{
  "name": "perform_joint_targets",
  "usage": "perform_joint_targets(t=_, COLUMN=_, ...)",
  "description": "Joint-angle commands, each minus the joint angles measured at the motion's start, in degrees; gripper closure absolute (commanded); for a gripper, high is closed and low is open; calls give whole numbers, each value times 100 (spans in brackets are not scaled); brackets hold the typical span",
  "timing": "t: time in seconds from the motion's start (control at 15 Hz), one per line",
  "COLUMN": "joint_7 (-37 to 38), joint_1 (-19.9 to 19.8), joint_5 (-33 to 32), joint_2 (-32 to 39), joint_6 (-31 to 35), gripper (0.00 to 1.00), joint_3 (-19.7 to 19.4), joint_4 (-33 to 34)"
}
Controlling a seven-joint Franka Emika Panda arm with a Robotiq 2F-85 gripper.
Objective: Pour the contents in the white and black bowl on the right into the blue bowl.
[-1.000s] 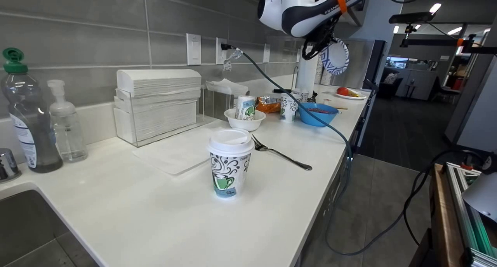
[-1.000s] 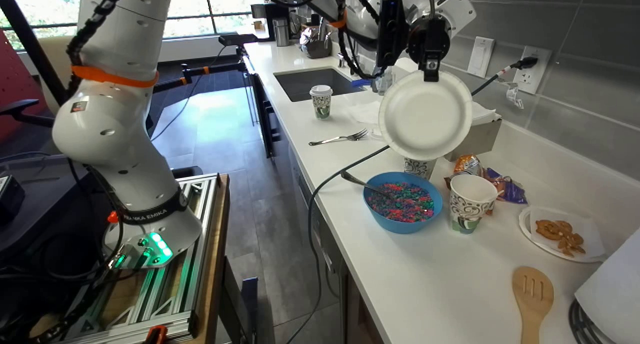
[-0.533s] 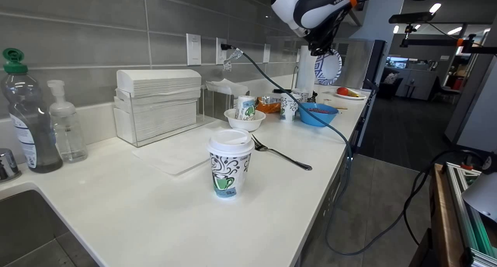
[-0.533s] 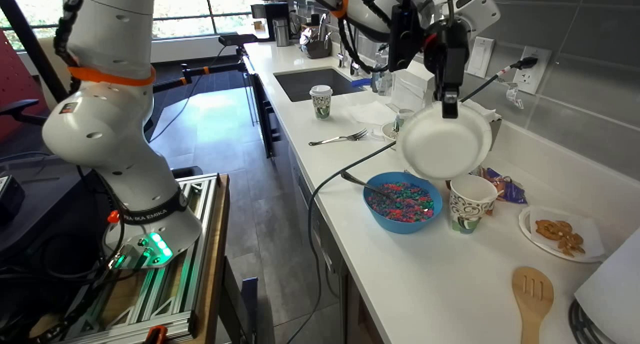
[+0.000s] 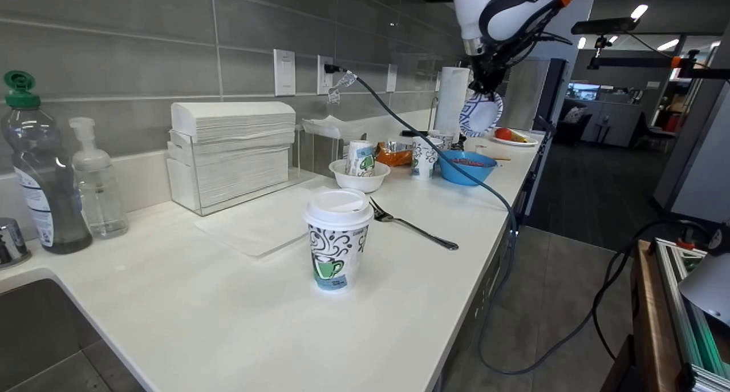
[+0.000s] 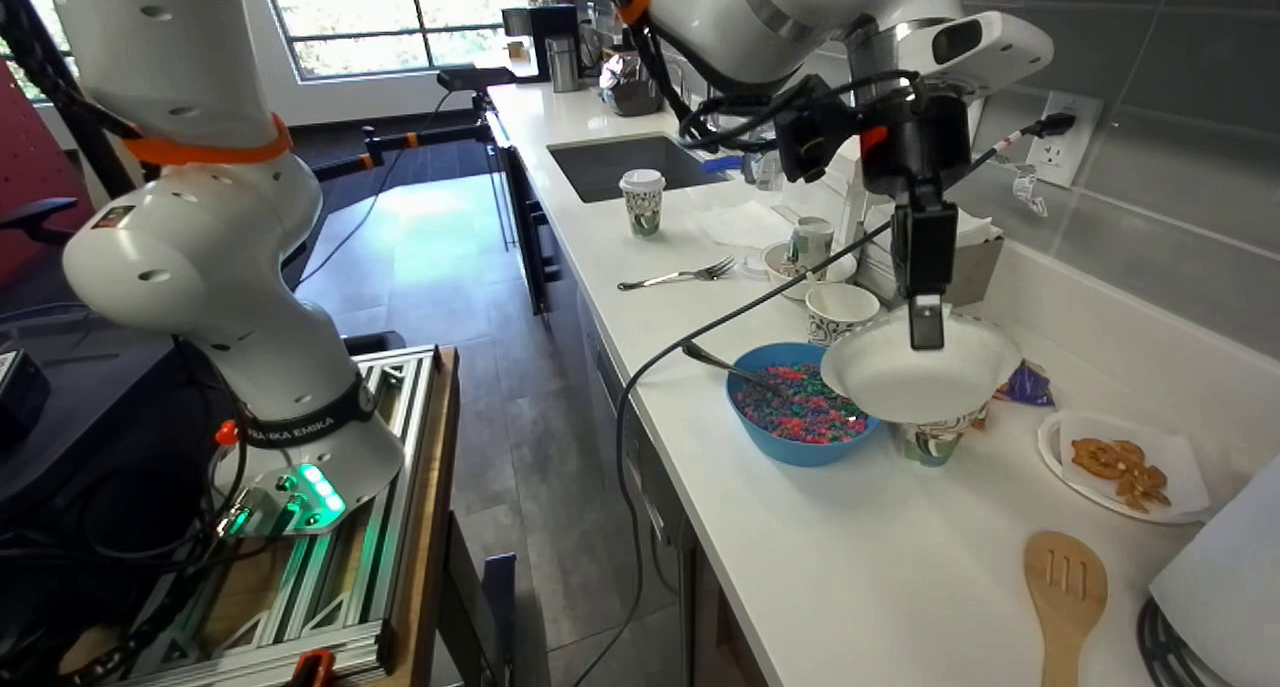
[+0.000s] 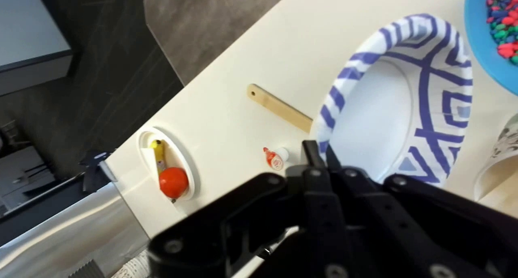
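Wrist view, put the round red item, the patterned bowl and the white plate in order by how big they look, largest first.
1. Patterned bowl
2. White plate
3. Round red item
Apparent size only: the bowl looks nearest the camera.

wrist view | blue bowl (image 7: pixel 478 39): cut off, upper right | wooden spatula (image 7: pixel 280 108): partly hidden behind patterned bowl (image 7: pixel 390 104)
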Motion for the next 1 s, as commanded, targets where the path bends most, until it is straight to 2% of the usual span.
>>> perform_joint_targets(t=0.0, joint_7=34, joint_1=-287, joint_5=589, joint_2=-479, joint_6=1470, gripper=100, joint_3=-303, joint_4=-1018)
perform_joint_targets(t=0.2, joint_7=-118, joint_1=-487, joint_5=1092, joint_2=-567, joint_6=2528, gripper=100, joint_3=-583, joint_4=-1532)
perform_joint_targets(t=0.27, joint_7=-311, joint_1=-551, joint_5=1488, joint_2=-563, joint_6=2658, gripper=100, joint_3=-637, joint_4=-1649)
perform_joint_targets(t=0.33, joint_7=-130, joint_1=-365, joint_5=1019, joint_2=-347, joint_6=2295, gripper=98, joint_3=-669, joint_4=-1226)
perform_joint_targets(t=0.47, joint_7=-259, joint_1=-447, joint_5=1293, joint_2=-377, joint_6=2520, gripper=98, joint_3=-755, joint_4=-1422)
perform_joint_targets(t=0.67, joint_7=-262, joint_1=-448, joint_5=1359, joint_2=-412, joint_6=2539, gripper=100, joint_3=-749, joint_4=-1462)
perform_joint_targets(t=0.93, joint_7=-1507, joint_1=-666, joint_5=2633, joint_2=-459, joint_6=2939, gripper=100, joint_3=-743, joint_4=-1591)
